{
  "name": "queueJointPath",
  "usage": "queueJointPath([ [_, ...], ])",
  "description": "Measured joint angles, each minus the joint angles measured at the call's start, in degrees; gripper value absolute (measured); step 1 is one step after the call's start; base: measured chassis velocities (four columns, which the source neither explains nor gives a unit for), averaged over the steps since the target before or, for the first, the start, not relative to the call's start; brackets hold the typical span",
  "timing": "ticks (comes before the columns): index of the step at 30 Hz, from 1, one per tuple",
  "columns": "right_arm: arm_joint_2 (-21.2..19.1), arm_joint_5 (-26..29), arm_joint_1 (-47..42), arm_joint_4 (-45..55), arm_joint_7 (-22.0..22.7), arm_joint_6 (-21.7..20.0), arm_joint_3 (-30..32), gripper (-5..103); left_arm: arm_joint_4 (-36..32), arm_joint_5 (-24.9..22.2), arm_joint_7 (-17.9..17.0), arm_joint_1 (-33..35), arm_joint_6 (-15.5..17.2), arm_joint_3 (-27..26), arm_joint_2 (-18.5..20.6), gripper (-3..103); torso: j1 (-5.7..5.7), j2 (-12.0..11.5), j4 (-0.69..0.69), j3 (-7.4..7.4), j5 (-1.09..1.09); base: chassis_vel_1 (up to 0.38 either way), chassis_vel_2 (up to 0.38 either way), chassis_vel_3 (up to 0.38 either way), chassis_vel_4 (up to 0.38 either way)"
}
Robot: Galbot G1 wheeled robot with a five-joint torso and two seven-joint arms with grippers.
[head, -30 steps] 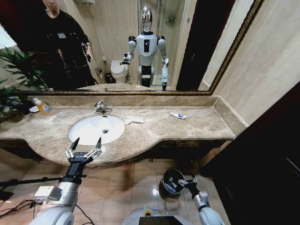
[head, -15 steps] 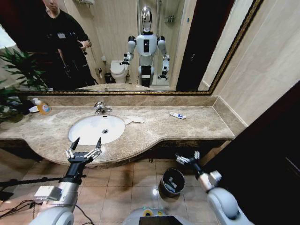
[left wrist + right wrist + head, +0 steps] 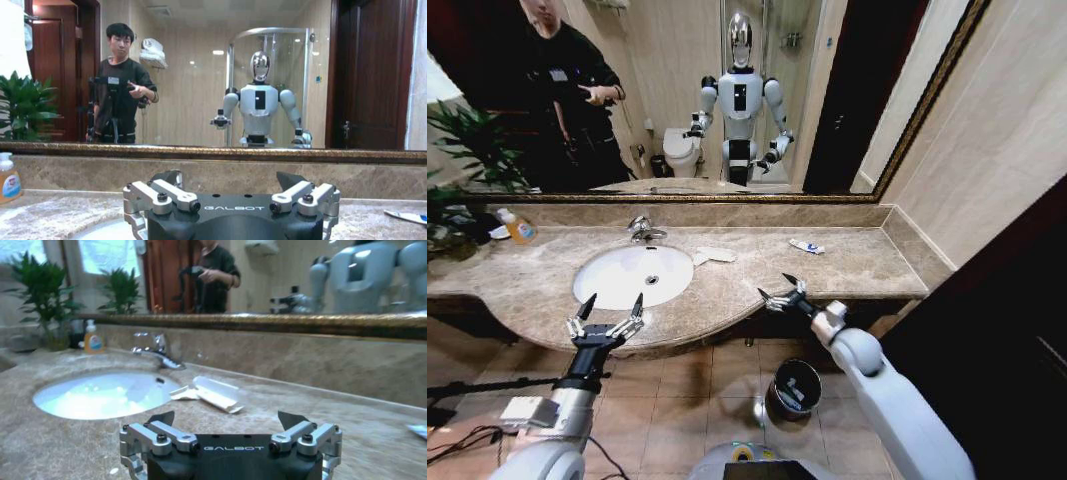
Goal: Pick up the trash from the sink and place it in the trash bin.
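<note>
i'm holding the right gripper (image 3: 779, 289) empty, fingers wide, over the counter (image 3: 847, 262) front edge. crumpled paper (image 3: 714, 255) is lying beside the sink (image 3: 634, 275); left gripper (image 3: 609, 312) is hovering, fingers wide, at the sink's front.

the word "galbot" stands in pale letters on the black body of the left gripper (image 3: 230, 187) and likewise on the right gripper (image 3: 230, 427), low in each wrist view.
</note>
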Motion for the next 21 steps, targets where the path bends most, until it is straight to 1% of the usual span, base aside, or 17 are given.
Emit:
queueJointPath([
  [2,0.08,0.04,1.24,-1.12,-0.25,-0.11,-0.97,100,0.0,0.0,0.0,0.0,0.0,0.0,0.0,100,0.0,0.0,0.0,0.0,0.0,0.0,0.0,0.0,0.0],
  [5,0.85,0.62,8.07,-6.96,-1.25,-0.61,-4.96,100,0.0,0.0,0.0,0.0,0.0,0.0,-0.01,100,0.0,0.0,0.0,0.0,0.0,0.0,0.0,0.0,0.0],
  [6,1.08,0.93,10.02,-8.46,-1.33,-0.78,-6.0,100,0.0,0.0,0.01,0.0,0.0,0.0,0.0,100,0.0,0.0,0.0,0.0,0.01,0.0,0.0,0.0,0.0],
  [7,1.08,0.93,10.02,-8.46,-1.33,-0.78,-6.0,100,0.0,0.0,0.01,0.0,0.0,0.0,0.0,100,0.0,0.0,0.0,0.0,0.01,0.0,0.0,0.0,0.0],
  [10,1.95,1.81,17.11,-13.81,-1.33,-1.05,-10.27,100,0.0,0.0,0.02,0.0,0.0,0.01,0.0,100,0.0,0.0,0.0,-0.01,-0.01,0.0,0.0,0.0,0.0],
  [13,2.17,1.83,18.18,-14.79,-1.33,-1.05,-10.99,100,-0.01,0.0,0.0,0.0,0.0,0.0,0.0,100,0.0,0.0,0.0,0.0,-0.01,0.0,0.0,0.0,0.0],
  [14,2.88,1.93,21.25,-17.6,-1.31,-1.05,-13.13,100,0.0,0.0,0.0,0.0,0.0,0.0,0.0,100,0.0,0.0,0.0,0.0,0.0,0.0,0.0,0.0,0.0],
  [16,3.74,2.05,24.36,-20.73,-1.14,-1.03,-15.81,100,0.0,0.0,-0.01,0.0,0.0,0.0,0.0,100,0.0,0.0,0.0,0.0,0.0,0.0,0.0,0.0,0.0],
  [18,4.07,2.09,25.47,-21.85,-1.09,-1.03,-16.77,100,0.0,0.0,0.01,0.0,0.0,0.0,0.0,100,0.0,0.0,0.0,0.0,0.0,0.0,0.0,0.0,0.0],
  [21,5.99,2.3,30.23,-27.42,-0.98,-0.99,-20.25,100,0.0,0.0,0.0,0.0,0.0,0.0,0.0,100,0.0,0.01,0.0,-0.01,0.0,0.0,0.0,0.0,0.0],
])
